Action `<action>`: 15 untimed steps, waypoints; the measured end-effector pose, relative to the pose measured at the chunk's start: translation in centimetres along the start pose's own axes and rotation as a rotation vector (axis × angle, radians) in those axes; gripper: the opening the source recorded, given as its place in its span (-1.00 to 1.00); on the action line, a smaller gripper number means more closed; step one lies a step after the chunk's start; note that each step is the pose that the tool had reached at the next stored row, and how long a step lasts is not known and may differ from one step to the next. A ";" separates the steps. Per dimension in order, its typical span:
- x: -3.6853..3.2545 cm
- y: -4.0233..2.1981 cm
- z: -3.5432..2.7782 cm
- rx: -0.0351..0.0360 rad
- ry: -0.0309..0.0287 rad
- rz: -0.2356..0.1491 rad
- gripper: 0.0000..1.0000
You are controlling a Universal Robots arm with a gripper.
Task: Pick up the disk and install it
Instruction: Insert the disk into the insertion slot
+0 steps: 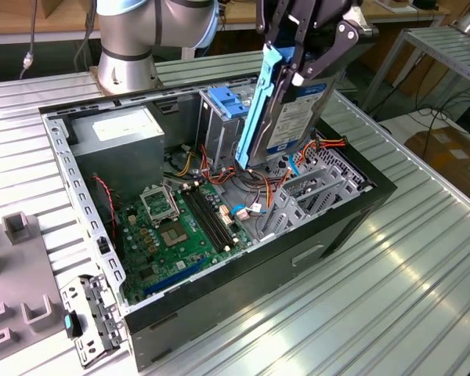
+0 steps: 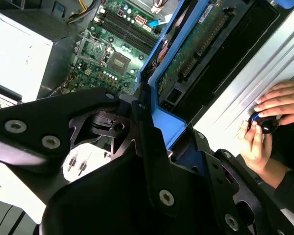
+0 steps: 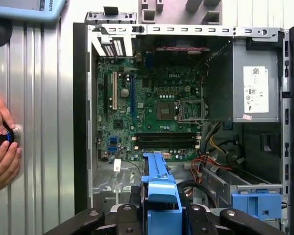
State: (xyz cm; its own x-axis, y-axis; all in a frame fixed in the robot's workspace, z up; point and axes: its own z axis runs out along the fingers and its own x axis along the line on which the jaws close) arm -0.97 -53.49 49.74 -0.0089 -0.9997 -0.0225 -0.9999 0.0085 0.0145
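1. In the exterior view, the hand is clamping the disk by its upper end. The disk is hanging upright on edge, with one blue side rail facing the exterior view's left. It is sitting over the open computer case, which is lying on the ribbed metal counter. The disk's lower end is dipping among the orange cables, and contact with the case is unclear. The grey power supply box and the green motherboard are lying inside the case, apart from the disk.
2. In the second wrist view, the hand is gripping the disk, whose circuit-board underside is showing. A person's hands are resting on the counter around a small dark object.
3. In the first wrist view, the hand is pinching the disk's blue rail above the case. The person's hands are staying outside it.
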 end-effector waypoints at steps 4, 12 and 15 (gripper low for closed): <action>0.24 -1.47 0.17 -0.0001 0.0004 0.000 -0.26; 1.81 -2.74 0.71 -0.0001 0.0001 0.000 -0.26; 1.88 -4.04 1.10 -0.0001 0.0007 0.000 -0.26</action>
State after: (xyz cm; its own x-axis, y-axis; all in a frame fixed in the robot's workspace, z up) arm 3.04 -55.38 48.54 -0.0090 -0.9997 -0.0217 -0.9999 0.0086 0.0145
